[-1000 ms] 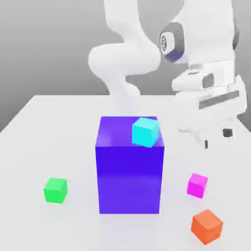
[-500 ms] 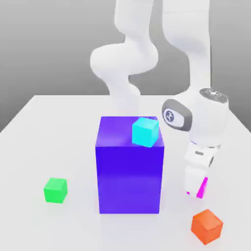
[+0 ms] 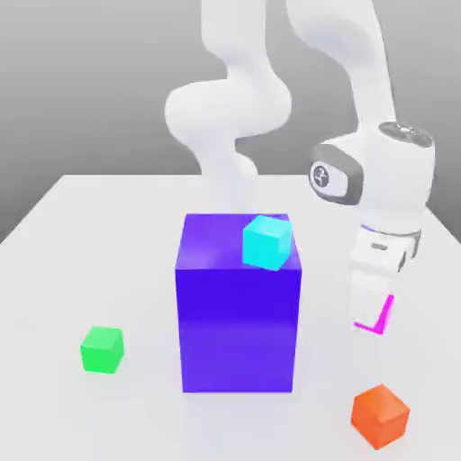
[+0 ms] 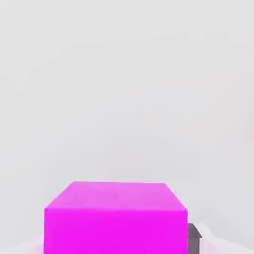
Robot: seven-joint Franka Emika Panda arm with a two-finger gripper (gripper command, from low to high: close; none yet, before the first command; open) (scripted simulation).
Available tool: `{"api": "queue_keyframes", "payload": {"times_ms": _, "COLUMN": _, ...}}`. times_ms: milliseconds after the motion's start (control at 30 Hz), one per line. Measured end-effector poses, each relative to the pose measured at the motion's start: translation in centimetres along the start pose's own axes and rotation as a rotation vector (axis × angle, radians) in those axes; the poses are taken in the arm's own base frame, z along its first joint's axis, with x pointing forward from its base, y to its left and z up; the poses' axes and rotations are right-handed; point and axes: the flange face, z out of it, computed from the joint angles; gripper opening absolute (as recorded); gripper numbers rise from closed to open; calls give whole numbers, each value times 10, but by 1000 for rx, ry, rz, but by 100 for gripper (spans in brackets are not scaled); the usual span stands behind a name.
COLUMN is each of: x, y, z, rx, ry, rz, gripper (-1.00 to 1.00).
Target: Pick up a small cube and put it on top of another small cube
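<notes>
The white arm rises from behind the big blue-violet block point(image 3: 238, 306), bends over at the top and comes down on the exterior view's right, its wrist pointing straight down at the bench point(image 3: 54, 270). The gripper point(image 3: 371, 317) hangs below the wrist with its jaws closed on the magenta cube point(image 3: 382, 319), which sits clear above the bench surface; from the exterior view just a sliver of the cube shows beside the white finger point(image 3: 365, 302). In the hand view the magenta cube point(image 4: 115, 218) sits close in front of the camera with pale bench beyond it. The green cube point(image 3: 101, 349) rests on the bench well apart, to the left of the block in the exterior view. A cyan cube point(image 3: 267, 241) sits on the block's top, and an orange cube point(image 3: 380, 416) lies on the bench near the front, below the gripper.
</notes>
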Motion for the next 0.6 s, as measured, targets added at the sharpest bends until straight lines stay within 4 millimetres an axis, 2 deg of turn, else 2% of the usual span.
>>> {"api": "queue_keyframes", "payload": {"times_ms": 167, "x": 54, "y": 88, "z": -15, "rx": -47, "ry": 42, "rz": 118, "gripper": -100}}
{"api": "queue_keyframes", "payload": {"times_ms": 333, "x": 83, "y": 197, "z": -33, "rx": -120, "ry": 71, "rz": 242, "gripper": -100}}
{"api": "queue_keyframes", "payload": {"times_ms": 400, "x": 78, "y": 255, "z": -41, "rx": -153, "ry": 70, "rz": 321, "gripper": -100}}
{"api": "queue_keyframes", "payload": {"times_ms": 467, "x": 59, "y": 318, "z": -51, "rx": -184, "ry": 61, "rz": 418, "gripper": -100}}
{"api": "queue_keyframes", "payload": {"times_ms": 567, "x": 5, "y": 404, "z": -64, "rx": -213, "ry": 33, "rz": 578, "gripper": -100}}
{"api": "queue_keyframes", "payload": {"times_ms": 600, "x": -17, "y": 422, "z": -66, "rx": -210, "ry": 22, "rz": 629, "gripper": -100}}
